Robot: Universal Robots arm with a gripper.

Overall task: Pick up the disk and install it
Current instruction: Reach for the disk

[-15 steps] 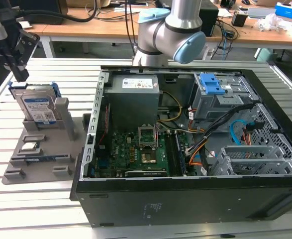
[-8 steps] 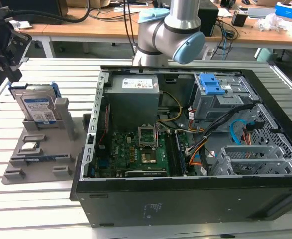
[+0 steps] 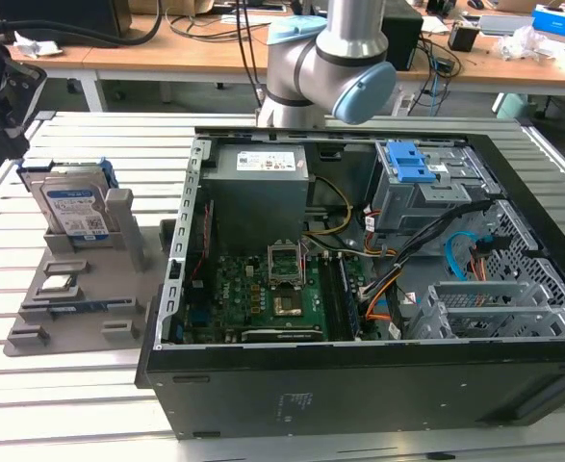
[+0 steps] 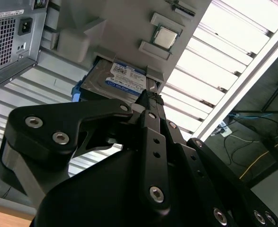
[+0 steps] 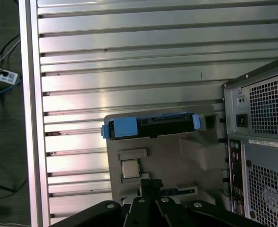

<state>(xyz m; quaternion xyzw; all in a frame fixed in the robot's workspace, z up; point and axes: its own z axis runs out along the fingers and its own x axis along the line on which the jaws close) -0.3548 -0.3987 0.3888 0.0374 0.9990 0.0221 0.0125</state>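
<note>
Not yet picked up: the disk (image 3: 70, 207), a flat rectangular silver hard drive with a white-and-blue label and a blue plastic bracket around it. Stands on edge, leaning a little back, in the end slot of a grey plastic holder tray (image 3: 32, 337). Placed on the slatted aluminium table (image 3: 70, 414), at the exterior view's left, near the open black computer case (image 3: 359, 385).

In both wrist views, the black linkage gripper (image 4: 150, 96) well apart from the disk, drawn narrow with the tips together and holding nothing.

Probably stiff and rather heavy for such a flat thing. Smooth metal faces, so likely slippery, and sensitive to knocks inside. Better taken across the two long sides, on the blue bracket, near the free upper edge, and not on the label face.

On the label, a barcode and several lines of small print, too fine to make out. In the same tray, just beside, a small square silver processor chip (image 3: 59, 283).
</note>
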